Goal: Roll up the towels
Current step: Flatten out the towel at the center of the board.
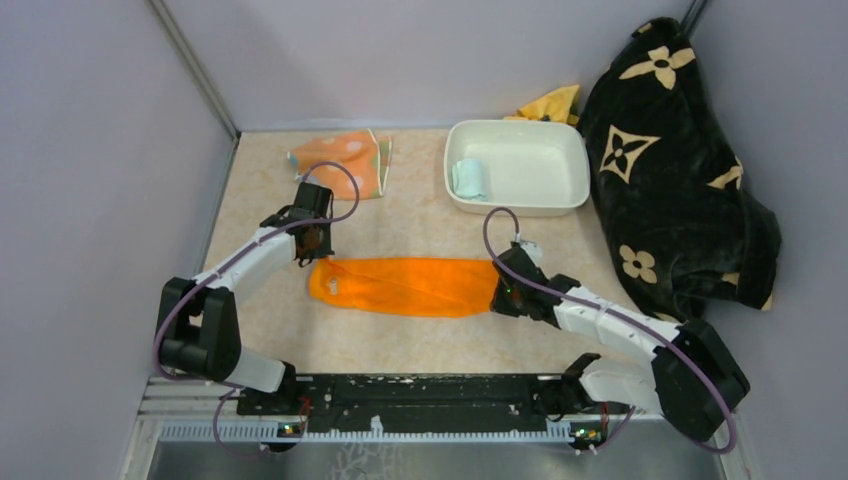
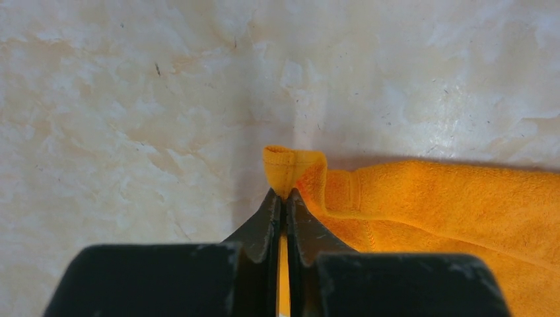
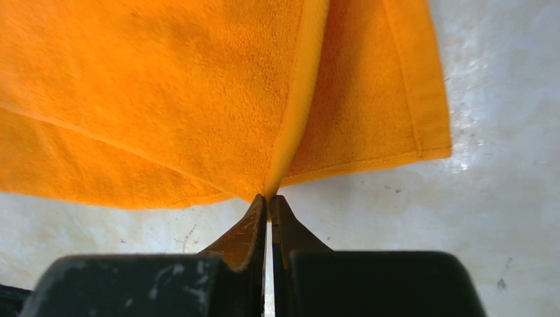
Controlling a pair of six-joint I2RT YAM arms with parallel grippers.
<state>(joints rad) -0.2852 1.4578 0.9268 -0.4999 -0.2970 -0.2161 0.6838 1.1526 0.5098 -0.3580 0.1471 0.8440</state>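
The left claw [image 2: 282, 193] pinches the orange towel [image 1: 410, 286] at its left end; the right claw [image 3: 267, 199] (likewise clenched) grips the right end.

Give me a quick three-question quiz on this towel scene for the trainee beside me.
1. True or false: the mint towel lies inside the white tub.
2. What is the left hand shut on? A) the mint towel B) a corner of the orange towel C) nothing
3. How many towels lie outside the tub?
Key: 1 true; 2 B; 3 three, the orange one, the polka-dot towel and the yellow one.
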